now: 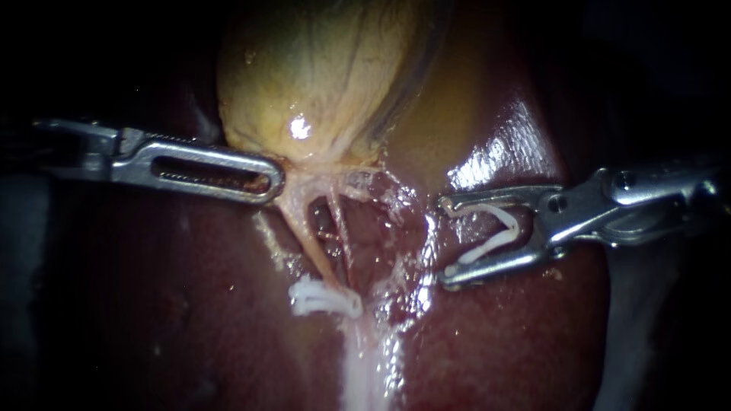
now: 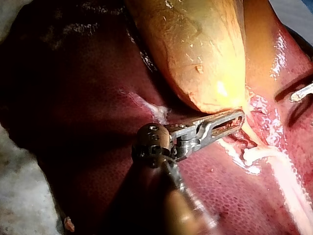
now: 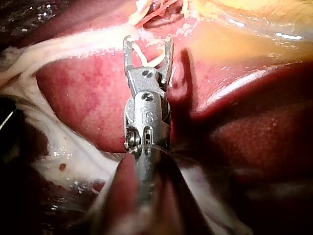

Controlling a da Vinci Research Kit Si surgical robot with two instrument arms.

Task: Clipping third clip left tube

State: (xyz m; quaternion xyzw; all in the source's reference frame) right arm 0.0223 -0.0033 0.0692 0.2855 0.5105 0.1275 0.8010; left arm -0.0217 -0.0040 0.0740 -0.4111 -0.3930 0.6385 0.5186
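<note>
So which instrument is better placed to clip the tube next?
Right: the right instrument holds a clip, facing the tube; the left instrument is by the gallbladder, without one.

Gallbladder point(image 1: 320, 76) top cut off. Left instrument point(image 1: 276, 181), right instrument point(image 1: 446, 240): shafts lost in dark. Held clip point(image 3: 149, 59) indistinct; set clips point(image 1: 327, 298) uncountable.

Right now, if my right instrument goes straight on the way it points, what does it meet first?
Likely the frayed pale tissue just ahead of the right instrument, whose jaws hold a spread clip; the thin tube lies beyond it. Depth is unclear.
</note>
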